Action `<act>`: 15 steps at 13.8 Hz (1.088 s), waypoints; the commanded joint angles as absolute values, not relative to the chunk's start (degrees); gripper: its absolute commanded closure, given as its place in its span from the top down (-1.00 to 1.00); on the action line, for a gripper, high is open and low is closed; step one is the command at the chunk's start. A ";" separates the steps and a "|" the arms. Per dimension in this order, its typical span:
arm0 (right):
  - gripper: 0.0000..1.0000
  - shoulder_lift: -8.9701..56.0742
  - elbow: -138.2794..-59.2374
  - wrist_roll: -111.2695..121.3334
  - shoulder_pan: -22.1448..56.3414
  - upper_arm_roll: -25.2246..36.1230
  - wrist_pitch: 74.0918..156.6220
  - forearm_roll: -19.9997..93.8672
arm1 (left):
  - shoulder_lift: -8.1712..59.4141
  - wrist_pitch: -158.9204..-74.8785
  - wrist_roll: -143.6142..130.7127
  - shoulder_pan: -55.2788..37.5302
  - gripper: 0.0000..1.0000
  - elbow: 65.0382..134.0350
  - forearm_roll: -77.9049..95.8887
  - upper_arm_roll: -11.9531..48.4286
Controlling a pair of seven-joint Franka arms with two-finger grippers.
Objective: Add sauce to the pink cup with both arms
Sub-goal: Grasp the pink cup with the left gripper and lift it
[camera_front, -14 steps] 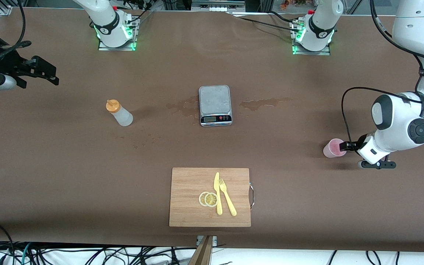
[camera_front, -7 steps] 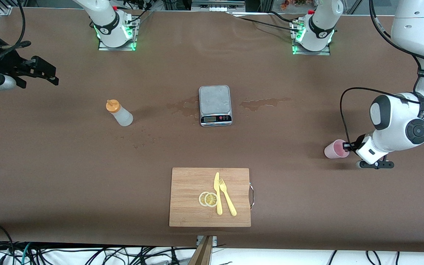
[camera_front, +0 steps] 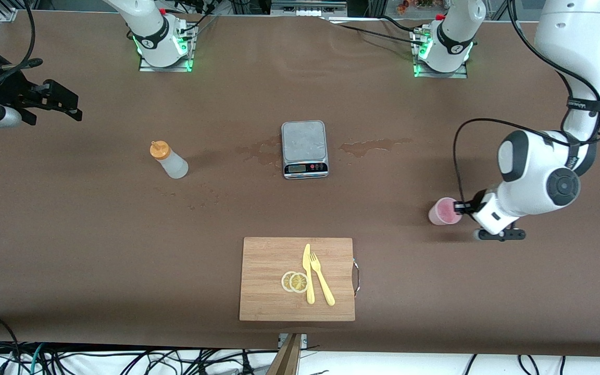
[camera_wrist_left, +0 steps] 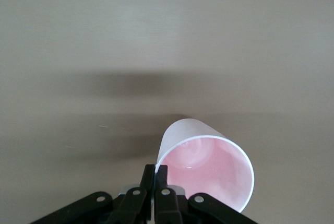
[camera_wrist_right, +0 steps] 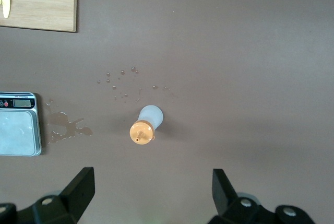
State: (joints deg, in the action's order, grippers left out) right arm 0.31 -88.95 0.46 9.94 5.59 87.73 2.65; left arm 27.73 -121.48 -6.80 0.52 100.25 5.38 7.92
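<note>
Pinching the pink cup (camera_front: 443, 211) by its rim, the left gripper (camera_wrist_left: 154, 176) has its jaws shut tight on it, tilted, near the left arm's end of the table. High over the sauce bottle (camera_wrist_right: 145, 125), the right gripper (camera_wrist_right: 151, 190) waits wide open, ready to grab.

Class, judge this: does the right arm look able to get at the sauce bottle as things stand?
Probably yes. The right gripper hangs open above the sauce bottle, which stands upright and alone on the table, with nothing in between.
</note>
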 commanded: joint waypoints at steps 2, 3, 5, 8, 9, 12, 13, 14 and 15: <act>1.00 1.05 -87.80 0.62 9.67 5.63 87.54 3.52 | 25.40 -117.51 -14.04 -0.62 -1.00 98.88 6.33 15.79; 1.00 1.05 -87.80 0.62 9.67 5.71 87.63 3.52 | 25.40 -117.42 -17.02 -0.79 -1.00 98.88 6.33 18.26; 1.00 1.05 -87.80 0.62 9.75 5.71 87.63 3.52 | 25.40 -117.33 -25.09 -1.40 -1.00 99.58 6.33 23.00; 1.00 1.05 -87.80 0.62 9.76 5.63 87.54 3.52 | 25.75 -117.42 -36.36 -4.91 -1.00 99.84 5.80 27.24; 1.00 1.05 -87.80 0.62 9.76 5.63 87.54 3.52 | 25.66 -117.42 -39.26 -6.31 -1.00 99.84 5.71 27.68; 1.00 1.05 -87.80 0.62 9.76 5.71 87.54 3.52 | 25.23 -118.03 -45.77 -8.52 -1.00 100.81 5.36 30.84; 1.00 1.05 -87.80 0.53 9.76 5.63 87.63 3.52 | 25.22 -118.12 -47.79 -9.66 -1.00 101.07 5.27 31.46; 1.00 1.05 -87.80 0.53 9.76 5.63 87.54 3.52 | 24.96 -119.00 -50.60 -10.89 -1.00 102.03 5.27 31.90; 1.00 1.14 -87.80 0.53 9.67 5.71 87.54 3.52 | 24.35 -121.18 -53.24 -12.03 -1.00 103.78 5.19 32.34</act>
